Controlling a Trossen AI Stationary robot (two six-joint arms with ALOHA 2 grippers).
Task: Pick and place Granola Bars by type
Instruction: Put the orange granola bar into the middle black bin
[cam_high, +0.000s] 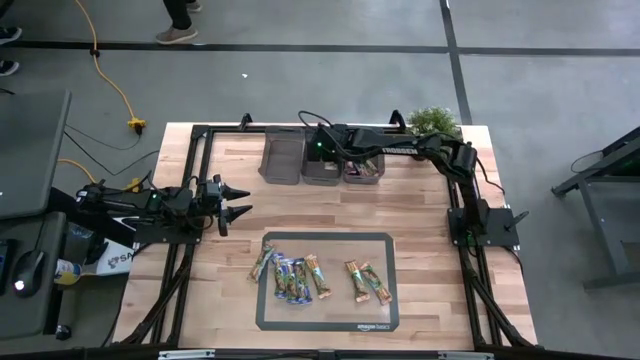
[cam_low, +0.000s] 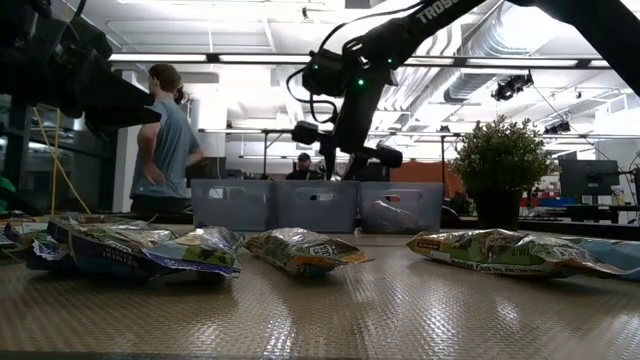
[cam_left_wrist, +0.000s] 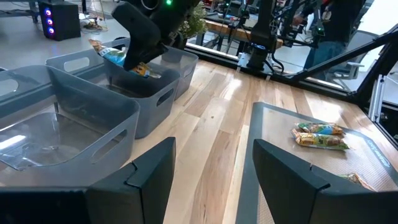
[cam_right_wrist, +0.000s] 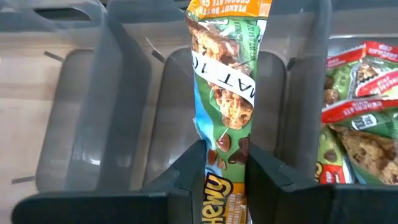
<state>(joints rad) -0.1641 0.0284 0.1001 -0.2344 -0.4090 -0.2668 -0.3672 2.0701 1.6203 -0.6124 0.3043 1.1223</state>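
1 granola bar (cam_right_wrist: 225, 93) in right gripper (cam_right_wrist: 225, 163), above middle bin (cam_right_wrist: 174, 93)

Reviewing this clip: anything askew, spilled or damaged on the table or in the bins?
Nothing stands out. The right gripper holds a green and orange bar over the middle bin; red-wrapped bars lie inside the next bin. The remaining bars lie loosely on the mat, one partly off it.

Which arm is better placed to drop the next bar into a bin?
The right. Its claw is shut on a green and orange granola bar, hanging over the middle bin. The left claw is open and empty, off the mat and away from the bins.
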